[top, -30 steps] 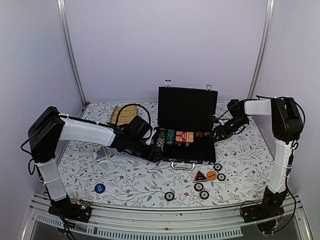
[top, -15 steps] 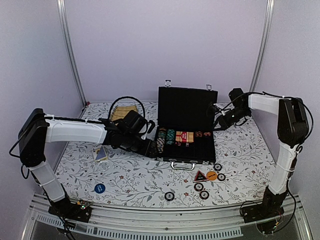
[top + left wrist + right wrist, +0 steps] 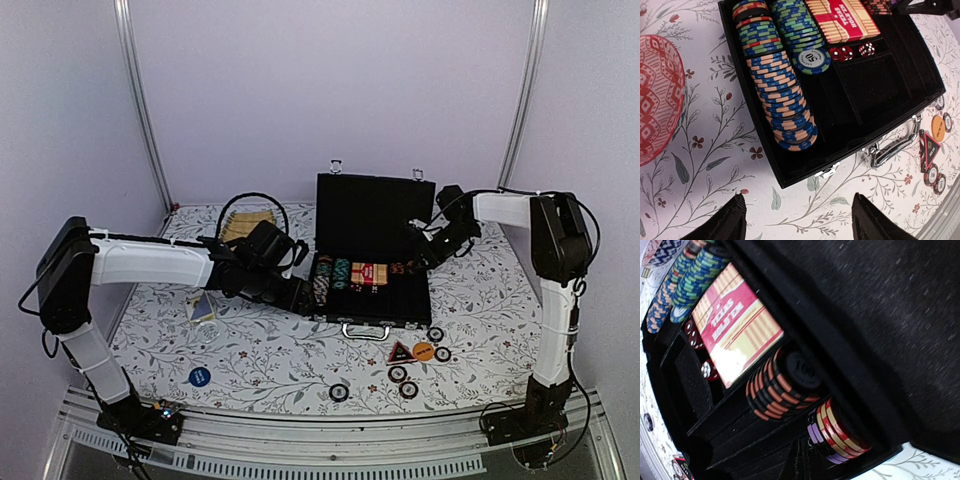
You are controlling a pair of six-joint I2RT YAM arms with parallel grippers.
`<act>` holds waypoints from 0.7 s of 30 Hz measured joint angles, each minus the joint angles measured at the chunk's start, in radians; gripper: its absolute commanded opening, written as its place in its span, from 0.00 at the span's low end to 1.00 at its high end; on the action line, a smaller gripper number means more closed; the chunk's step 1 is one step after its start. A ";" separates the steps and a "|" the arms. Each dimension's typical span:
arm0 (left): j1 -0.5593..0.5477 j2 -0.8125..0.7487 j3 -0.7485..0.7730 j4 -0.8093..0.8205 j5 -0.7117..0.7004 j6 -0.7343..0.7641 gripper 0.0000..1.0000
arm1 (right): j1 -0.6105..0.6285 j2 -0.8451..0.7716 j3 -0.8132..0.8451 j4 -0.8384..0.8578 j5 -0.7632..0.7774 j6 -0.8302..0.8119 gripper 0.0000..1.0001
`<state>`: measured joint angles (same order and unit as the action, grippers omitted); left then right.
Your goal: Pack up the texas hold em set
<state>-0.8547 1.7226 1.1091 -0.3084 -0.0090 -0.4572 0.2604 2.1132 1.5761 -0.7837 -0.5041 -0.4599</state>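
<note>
The black briefcase (image 3: 372, 300) lies open mid-table with its lid (image 3: 375, 212) upright. Rows of poker chips (image 3: 782, 100), a red card deck (image 3: 842, 20) and red dice (image 3: 850, 51) sit in its tray. My left gripper (image 3: 797, 220) hovers open and empty over the cloth, just off the case's front left corner. My right gripper (image 3: 412, 258) is shut inside the case's right end, beside black-orange chips (image 3: 782, 385) and purple-red chips (image 3: 840, 435). I see nothing held in it. Loose chips (image 3: 403, 380), an orange disc (image 3: 423, 351) and a red triangle (image 3: 400, 351) lie in front of the case.
A blue disc (image 3: 199, 377) lies front left, with a blue piece with a pale yellow edge behind it. A pink-red woven ball (image 3: 657, 95) sits left of the case. A tan slatted mat (image 3: 245, 225) lies back left. The silver handle (image 3: 895, 145) sticks out from the case front.
My right arm swung left from beside the case to over its right end, and its jaws closed. My left arm drew back a little, then held still.
</note>
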 measured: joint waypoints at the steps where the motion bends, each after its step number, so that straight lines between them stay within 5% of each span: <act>1: 0.000 0.000 0.000 0.000 0.000 0.000 0.72 | 0.000 0.005 0.010 0.000 0.004 0.002 0.03; 14: -0.001 0.000 0.016 -0.052 -0.008 0.051 0.66 | 0.000 0.006 0.028 -0.014 -0.036 0.000 0.07; 21: -0.036 0.087 0.199 -0.214 -0.150 0.214 0.72 | 0.000 -0.200 -0.145 -0.031 -0.135 -0.044 0.34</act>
<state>-0.8906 1.8091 1.3083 -0.5220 -0.1585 -0.2432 0.2607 1.9133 1.4311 -0.8146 -0.6395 -0.5037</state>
